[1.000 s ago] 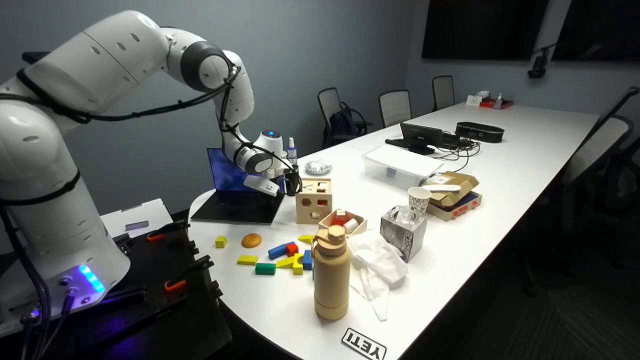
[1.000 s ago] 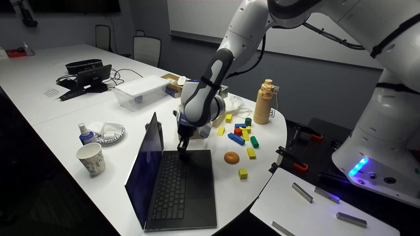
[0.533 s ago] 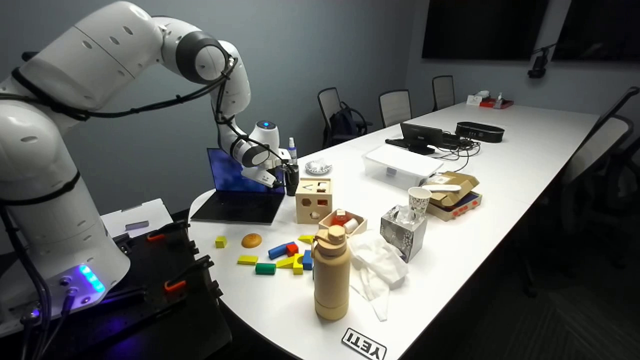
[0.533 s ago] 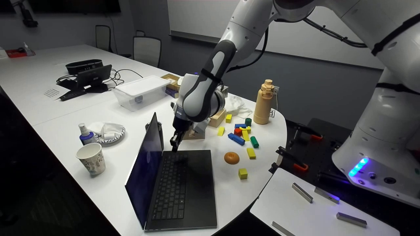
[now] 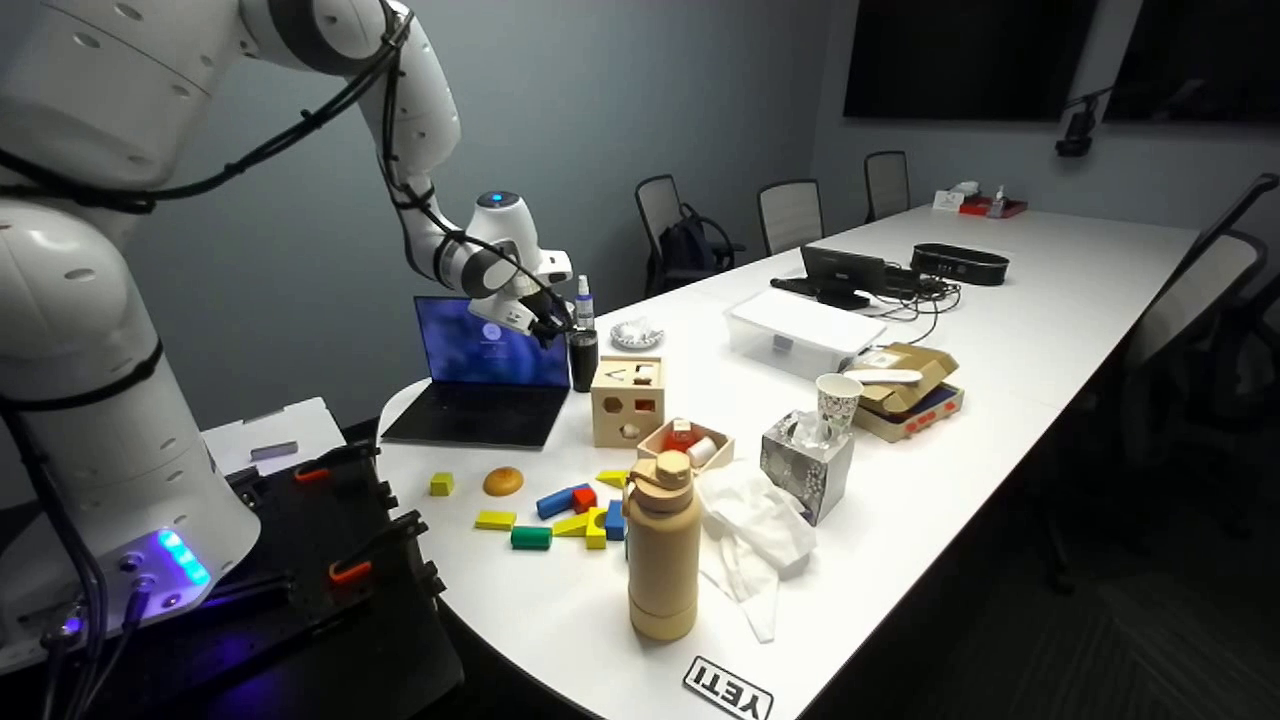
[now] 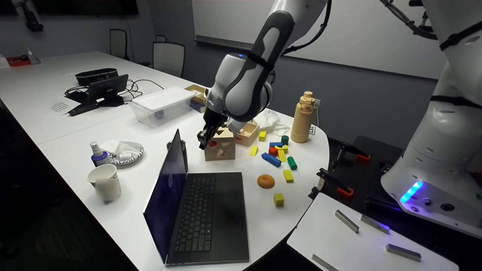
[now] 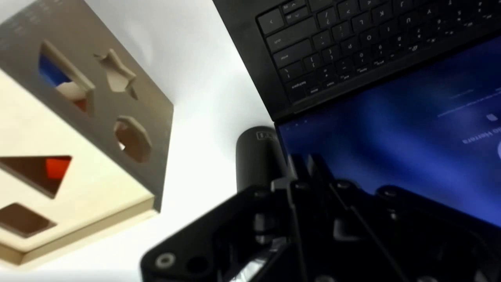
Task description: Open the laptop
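Up I'm coming, my black two-fingered gripper (image 6: 202, 142) riding higher over the white tabletop (image 6: 267, 226) than half a second ago and hovering near the side edge of the blue-glowing screen (image 5: 455, 345); my jaws are sitting closed, tip beside tip; the thin dark-grey laptop (image 6: 201, 210) is standing open on that tabletop, a black cylindrical container (image 5: 583, 362) standing just beside it, and a pale wooden cube with cut-out holes (image 5: 628, 398) is sitting nearby

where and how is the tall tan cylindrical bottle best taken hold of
Probably by its narrow tan cap, coming straight down from above. The tall tan cylindrical bottle stands upright, its cap is slimmer than its body, and the crumpled white cloth or tissue lies close on one side.
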